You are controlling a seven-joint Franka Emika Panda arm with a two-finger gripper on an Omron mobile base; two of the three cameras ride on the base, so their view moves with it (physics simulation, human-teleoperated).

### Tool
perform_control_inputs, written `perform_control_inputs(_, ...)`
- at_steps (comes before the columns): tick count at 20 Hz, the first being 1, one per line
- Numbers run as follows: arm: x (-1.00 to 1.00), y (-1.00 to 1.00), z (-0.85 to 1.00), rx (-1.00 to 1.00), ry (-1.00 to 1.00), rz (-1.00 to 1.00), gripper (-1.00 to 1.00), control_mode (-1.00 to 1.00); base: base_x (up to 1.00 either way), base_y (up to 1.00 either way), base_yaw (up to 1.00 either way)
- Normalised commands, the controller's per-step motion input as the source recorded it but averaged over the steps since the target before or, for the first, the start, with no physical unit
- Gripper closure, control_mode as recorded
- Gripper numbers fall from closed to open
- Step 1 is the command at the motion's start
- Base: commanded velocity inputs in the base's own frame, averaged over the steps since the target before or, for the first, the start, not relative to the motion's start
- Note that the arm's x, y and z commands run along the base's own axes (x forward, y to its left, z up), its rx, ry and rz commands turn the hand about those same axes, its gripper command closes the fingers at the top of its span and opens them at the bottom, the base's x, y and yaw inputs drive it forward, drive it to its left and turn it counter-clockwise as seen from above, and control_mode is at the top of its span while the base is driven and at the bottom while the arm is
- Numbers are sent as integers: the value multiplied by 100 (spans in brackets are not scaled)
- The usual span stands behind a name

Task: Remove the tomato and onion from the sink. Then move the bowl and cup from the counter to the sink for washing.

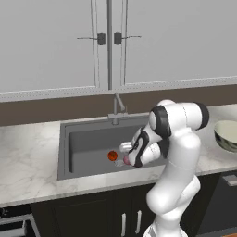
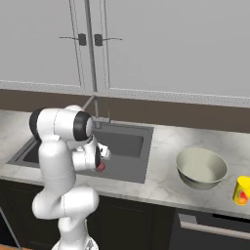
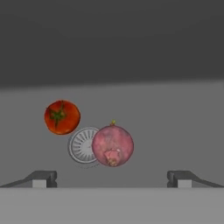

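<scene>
1. A white marble-look worktop with grey veins (image 1: 28, 152) runs across the scene above dark cabinets, with pale wall cupboards (image 1: 55, 41) overhead.
2. A large dark grey rectangular sink basin (image 1: 88, 139) is set into the worktop, its near rim close to the worktop's front edge. A grey faucet (image 1: 118, 109) stands at the middle of its back rim.
3. To the left of the sink, the worktop lies bare and open up to the left edge of the picture.
4. Inside the sink, a small glossy orange-red tomato (image 3: 62, 117) lies on the floor of the basin beside the round metal drain (image 3: 83, 146).
5. A small pale pink-red onion (image 3: 113, 145) sits partly over the drain, near the tomato but not touching it.
6. The rest of the basin floor around the two is open.
7. The white robot arm (image 1: 178, 152) bends over the sink's near right corner and reaches down into the basin.
8. Its two-finger gripper (image 3: 111, 178) has its jaws spread fully wide and grips nothing; it hangs above the onion, which lies between the two dark fingertips (image 3: 43, 178) as seen from the hand.
9. On the worktop to the right of the sink stands a wide round bowl, cream-white inside and greenish-grey outside (image 2: 201, 167), well apart from the sink's right rim; nothing shows inside it.
10. A small bright yellow cup with a red-orange mark (image 2: 242, 190) stands to the right of the bowl, nearer the worktop's front edge.
</scene>
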Motion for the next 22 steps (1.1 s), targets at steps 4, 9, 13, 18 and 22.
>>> perform_control_inputs(4,5,0,-18,0,0,0,-100,-100,0,0,0)
perform_control_inputs(9,7,0,-17,0,0,0,-100,-100,0,0,0)
perform_control_inputs(13,8,0,-14,0,0,0,-100,-100,0,0,0)
perform_control_inputs(18,8,0,-15,0,2,0,-100,-100,0,0,0)
perform_control_inputs(22,8,0,-15,0,4,0,-100,-100,0,0,0)
